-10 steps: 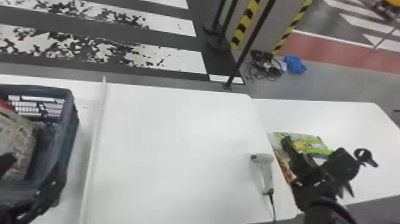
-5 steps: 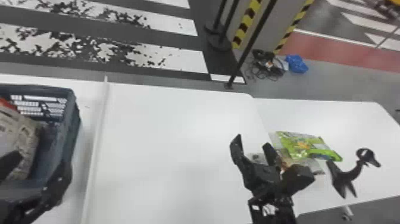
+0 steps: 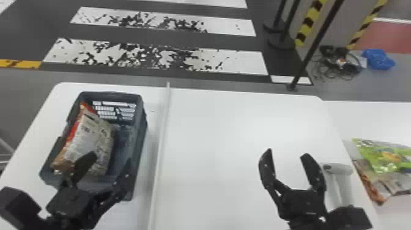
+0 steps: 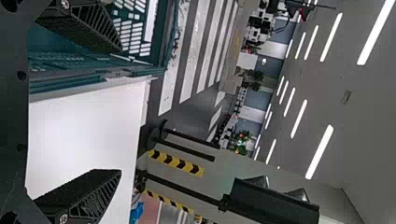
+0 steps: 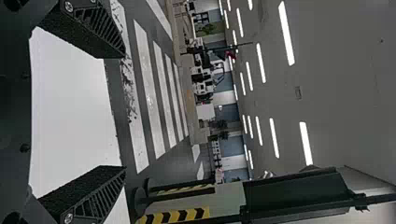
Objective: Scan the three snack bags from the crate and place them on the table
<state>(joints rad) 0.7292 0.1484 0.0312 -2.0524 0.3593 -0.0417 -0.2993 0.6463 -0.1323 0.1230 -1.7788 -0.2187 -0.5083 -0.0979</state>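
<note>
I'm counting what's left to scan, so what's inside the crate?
A snack bag rests inside the crate, toward its left side. The left gripper hides part of the bag's near end; whatever lies beneath the bag is covered.

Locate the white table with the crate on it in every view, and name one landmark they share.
Head view: table, centre and left, under the crate.
Left wrist view: table, between the fingers of the left pincer, beside the crate.
Right wrist view: table, between the fingers of the right pincer.
Shared landmark: yellow-and-black striped tape.
</note>
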